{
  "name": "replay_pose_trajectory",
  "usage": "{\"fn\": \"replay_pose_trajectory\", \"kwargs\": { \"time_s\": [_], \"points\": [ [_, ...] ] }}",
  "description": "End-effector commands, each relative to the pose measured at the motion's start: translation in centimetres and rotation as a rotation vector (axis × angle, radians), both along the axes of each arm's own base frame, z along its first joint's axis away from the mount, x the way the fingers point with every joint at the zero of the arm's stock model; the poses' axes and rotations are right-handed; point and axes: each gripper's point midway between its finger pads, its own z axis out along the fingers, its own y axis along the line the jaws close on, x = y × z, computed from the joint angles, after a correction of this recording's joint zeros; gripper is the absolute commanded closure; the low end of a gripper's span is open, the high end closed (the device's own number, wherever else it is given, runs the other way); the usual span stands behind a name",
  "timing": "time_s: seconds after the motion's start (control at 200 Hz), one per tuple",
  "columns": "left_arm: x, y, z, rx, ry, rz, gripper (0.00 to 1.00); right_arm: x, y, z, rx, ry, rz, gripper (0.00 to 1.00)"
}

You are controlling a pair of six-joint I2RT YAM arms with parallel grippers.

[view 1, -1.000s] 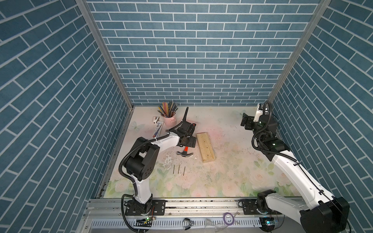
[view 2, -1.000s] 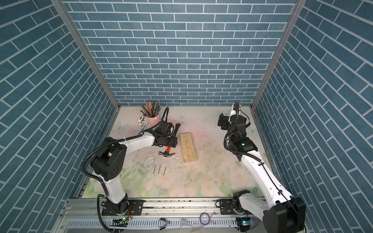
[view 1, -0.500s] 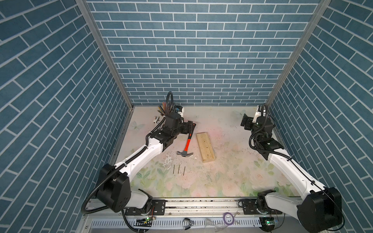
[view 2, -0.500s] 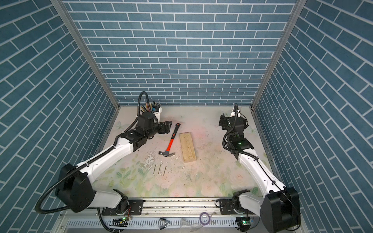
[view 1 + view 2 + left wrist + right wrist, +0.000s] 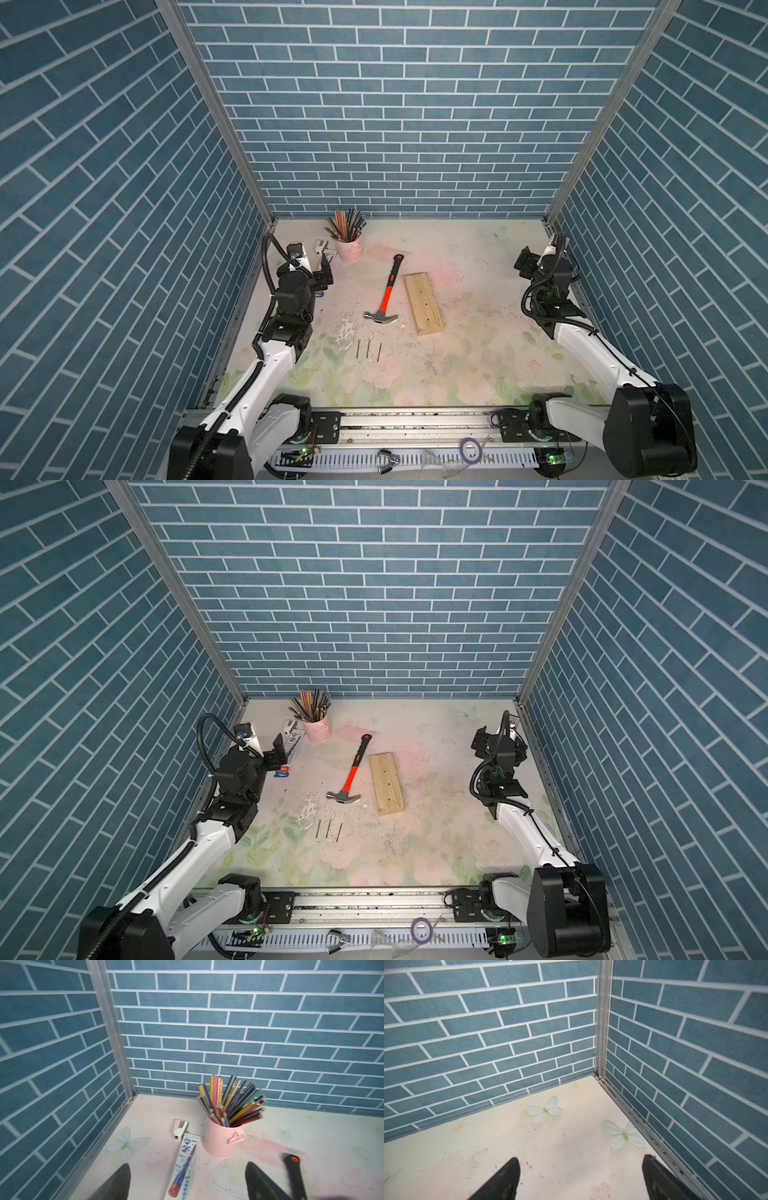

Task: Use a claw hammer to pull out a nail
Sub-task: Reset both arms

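The hammer (image 5: pixel 387 291) lies flat near the middle of the table (image 5: pixel 478 374), and neither gripper touches it. Its grey head is toward the robot and the claw is turned to the plank. The orange shaft slants away to the black handle end (red dot on the butt), which points at the back wall.

The left arm (image 5: pixel 266 374) reaches up the left edge of the table. The left gripper (image 5: pixel 323 272) is raised near the far left corner, well apart from the hammer, with its jaws spread wide and nothing between them. In the left wrist view the gripper's dark fingers (image 5: pixel 120 1180) frame the box, and the hammer's handle end (image 5: pixel 294 1169) shows just beside one of them.

The right arm (image 5: pixel 590 357) runs along the right wall. The right gripper (image 5: pixel 525 264) is held high by the far right corner, jaws likewise apart and empty. The right wrist view shows only bare table between its fingers (image 5: pixel 506 1176).

The plank (image 5: pixel 423 303) lies just right of the hammer and at an angle to it, with a small gap between it and the claw. A pink cup (image 5: pixel 350 250) full of pencils stands at the back, left of the handle end. A pencil box (image 5: pixel 184 1165) lies flat beside the cup, with a small stapler (image 5: pixel 179 1129) at the box's far end. Three nails (image 5: pixel 368 349) lie loose in a row on the table, nearer the robot than the hammer head and next to some white scuffs.
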Motion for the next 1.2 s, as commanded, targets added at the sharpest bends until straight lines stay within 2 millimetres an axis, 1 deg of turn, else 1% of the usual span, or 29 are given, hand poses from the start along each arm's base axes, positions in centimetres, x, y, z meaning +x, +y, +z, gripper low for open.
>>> {"fn": "replay_pose_trajectory", "kwargs": {
  "time_s": [0.0,0.055,0.135,0.22,0.355,0.475,0.515,0.62,0.79,0.845,0.89,0.975,1.115,1.195],
  "points": [
    [0.0,2.1,-0.7,0.026,-0.059,0.045,0.13,0.1,-0.9,0.5,-0.001,-0.069,-0.041,0.07],
    [0.1,2.6,-2.3,0.018,-0.050,0.056,0.13,-0.2,-1.3,-0.1,-0.010,-0.062,-0.056,0.06],
    [0.1,2.8,-4.2,0.015,-0.050,0.055,0.13,-0.4,-1.9,-1.1,-0.009,-0.042,-0.069,0.05],
    [0.3,2.3,-6.1,0.005,-0.037,0.024,0.13,-0.7,-2.6,-2.3,-0.005,-0.014,-0.082,0.04],
    [0.3,1.9,-7.9,0.006,-0.036,0.003,0.13,-1.3,-3.4,-4.0,-0.006,0.017,-0.101,0.04],
    [0.0,1.7,-8.5,0.015,-0.055,-0.010,0.13,-1.9,-3.8,-5.4,-0.010,0.029,-0.106,0.03],
    [-0.1,1.7,-8.7,0.021,-0.062,-0.013,0.13,-2.1,-3.9,-5.4,-0.012,0.011,-0.109,0.03],
    [-0.2,1.5,-9.2,0.021,-0.068,-0.027,0.13,-2.7,-4.2,-6.2,-0.019,-0.007,-0.107,0.03],
    [0.6,0.8,-10.8,0.031,-0.034,-0.070,0.13,-3.1,-4.3,-7.2,-0.042,-0.034,-0.087,0.03],
    [1.1,0.8,-11.1,0.026,-0.027,-0.070,0.13,-3.1,-4.1,-7.6,-0.048,-0.040,-0.075,0.03],
    [1.6,0.7,-11.8,0.027,0.021,-0.080,0.13,-3.1,-4.0,-7.9,-0.062,-0.043,-0.060,0.03],
    [2.3,0.0,-11.9,0.037,0.036,-0.125,0.13,-3.1,-3.9,-8.5,-0.070,-0.041,-0.050,0.03],
    [2.3,-0.1,-11.8,0.038,0.033,-0.127,0.13,-3.1,-3.7,-9.6,-0.062,-0.054,-0.028,0.03],
    [2.3,-0.1,-11.9,0.039,0.038,-0.127,0.13,-2.7,-3.0,-9.9,-0.067,-0.067,0.014,0.03]
  ]
}}
